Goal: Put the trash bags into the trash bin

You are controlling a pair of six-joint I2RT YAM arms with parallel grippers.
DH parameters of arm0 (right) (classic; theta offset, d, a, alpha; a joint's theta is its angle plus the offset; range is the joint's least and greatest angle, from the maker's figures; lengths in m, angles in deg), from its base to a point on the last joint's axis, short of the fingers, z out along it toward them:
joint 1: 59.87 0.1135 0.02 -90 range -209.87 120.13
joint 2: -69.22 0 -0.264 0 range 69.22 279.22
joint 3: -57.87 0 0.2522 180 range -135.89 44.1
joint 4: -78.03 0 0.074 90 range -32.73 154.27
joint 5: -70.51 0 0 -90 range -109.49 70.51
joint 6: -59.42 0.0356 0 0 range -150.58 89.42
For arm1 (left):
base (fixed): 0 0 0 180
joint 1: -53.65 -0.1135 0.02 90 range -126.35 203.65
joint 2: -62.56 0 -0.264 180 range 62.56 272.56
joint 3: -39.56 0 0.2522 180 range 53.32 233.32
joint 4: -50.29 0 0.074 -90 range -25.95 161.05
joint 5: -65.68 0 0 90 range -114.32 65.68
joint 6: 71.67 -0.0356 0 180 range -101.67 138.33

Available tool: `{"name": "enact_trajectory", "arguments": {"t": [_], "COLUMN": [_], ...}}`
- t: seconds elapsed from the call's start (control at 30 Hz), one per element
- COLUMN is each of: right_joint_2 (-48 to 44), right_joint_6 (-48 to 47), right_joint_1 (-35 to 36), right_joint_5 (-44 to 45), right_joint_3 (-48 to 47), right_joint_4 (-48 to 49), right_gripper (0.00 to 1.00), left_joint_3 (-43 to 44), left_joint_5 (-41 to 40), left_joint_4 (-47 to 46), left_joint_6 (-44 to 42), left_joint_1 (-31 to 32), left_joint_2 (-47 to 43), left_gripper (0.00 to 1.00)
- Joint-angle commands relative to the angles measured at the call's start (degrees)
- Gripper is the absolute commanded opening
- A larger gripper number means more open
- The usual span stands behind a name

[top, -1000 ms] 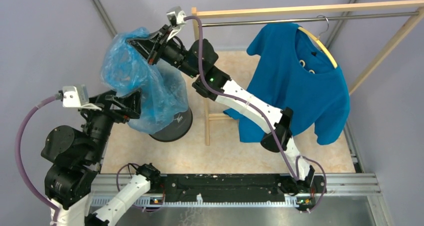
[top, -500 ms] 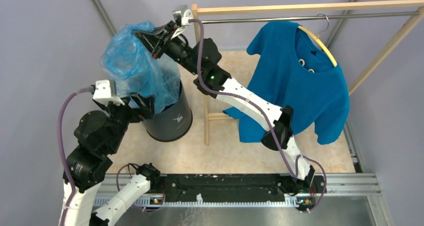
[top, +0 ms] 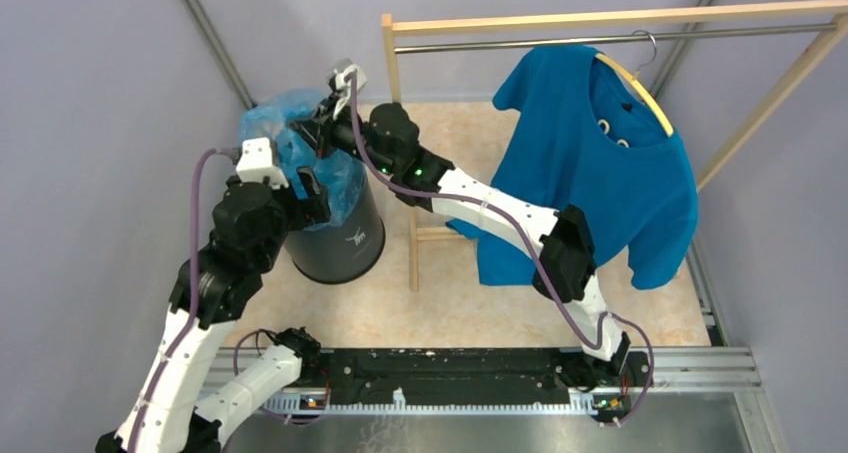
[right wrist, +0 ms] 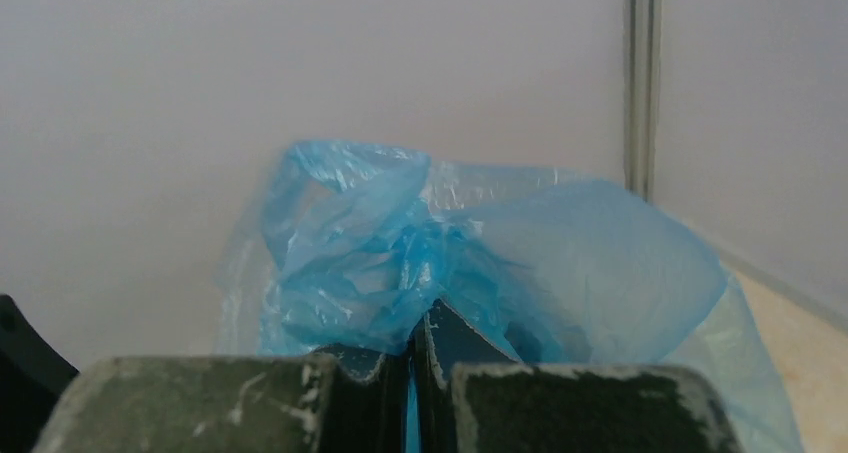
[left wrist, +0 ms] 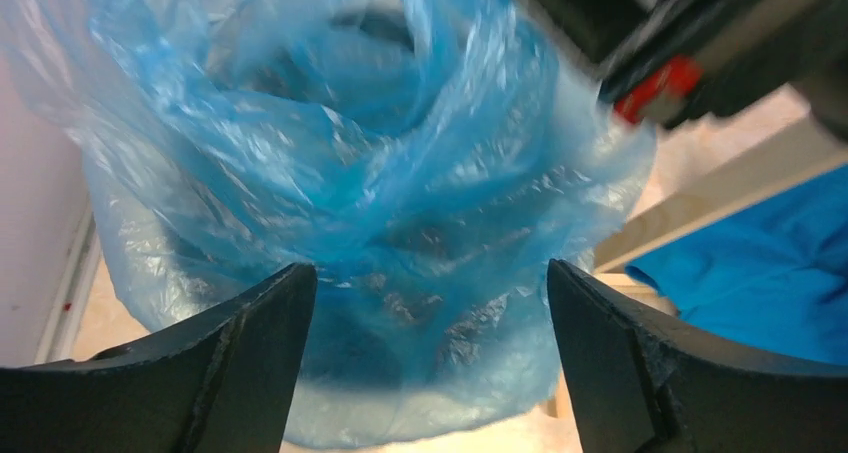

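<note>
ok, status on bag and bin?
Right gripper shut on crinkly light-blue plastic bag. Left gripper open beside it. Bag bunched over black round plastic bin. Nothing blocking.

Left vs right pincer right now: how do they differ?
Left pincer is open, right pincer shut. Left grips nothing, the trash bag just ahead of it; right pinches a fold of that bag. Both crowd the bag at the trash bin.

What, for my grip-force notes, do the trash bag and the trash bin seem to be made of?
The trash bag: thin plastic film, translucent light blue, glossy; it crinkles and glints. The trash bin: probably rigid moulded plastic, smooth black with a dull sheen; the pictures cannot rule out metal.
</note>
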Motion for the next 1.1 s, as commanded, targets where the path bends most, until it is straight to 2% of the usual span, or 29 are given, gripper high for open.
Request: {"name": "enact_trajectory", "arguments": {"t": [0.0, 0.1, 0.2, 0.33, 0.43, 0.53, 0.7, 0.83, 1.07], "right_joint_2": [-5.8, -7.0, -7.6, -7.1, -7.2, -6.5, -5.9, -6.4, -9.4], "right_joint_6": [0.1, 3.9, 7.3, 9.0, 8.0, 4.4, -3.6, -10.0, -19.6], "right_joint_1": [-0.5, -1.0, -1.2, -1.2, -1.2, -1.2, -1.3, -1.5, -3.1], "right_joint_5": [3.2, 2.2, -1.4, -3.1, -2.0, -0.3, 7.9, 12.6, 12.5], "right_joint_3": [5.5, 8.6, 11.4, 12.1, 14.0, 13.2, 12.1, 12.1, 13.9], "right_joint_4": [-3.6, -6.7, -8.1, -14.1, -17.5, -22.9, -29.8, -33.0, -37.8], "right_gripper": [0.0, 0.0, 0.0, 0.0, 0.0, 0.0, 0.0, 0.0, 0.0], "left_joint_3": [1.1, 0.9, 0.4, 2.8, 3.9, 6.0, 7.0, 6.5, 8.3], "left_joint_5": [-5.0, -2.3, -1.1, -3.1, -5.8, -9.6, -13.6, -12.3, -9.5], "left_joint_4": [-2.2, -4.2, -4.5, -0.8, 0.6, 3.0, 5.0, 2.4, 2.1], "left_joint_6": [0.9, 0.7, 0.6, 0.4, 0.0, 0.7, 2.2, 2.4, 3.9], "left_joint_1": [0.0, 0.0, 0.0, 0.0, 0.0, 0.0, 0.0, 0.0, -0.1], "left_joint_2": [4.9, 3.6, 1.4, 0.6, -0.7, 0.4, 5.0, 6.4, 8.4], "left_gripper": [0.88, 0.85, 0.86, 0.87, 0.93, 0.98, 0.98, 0.98, 0.98]}}
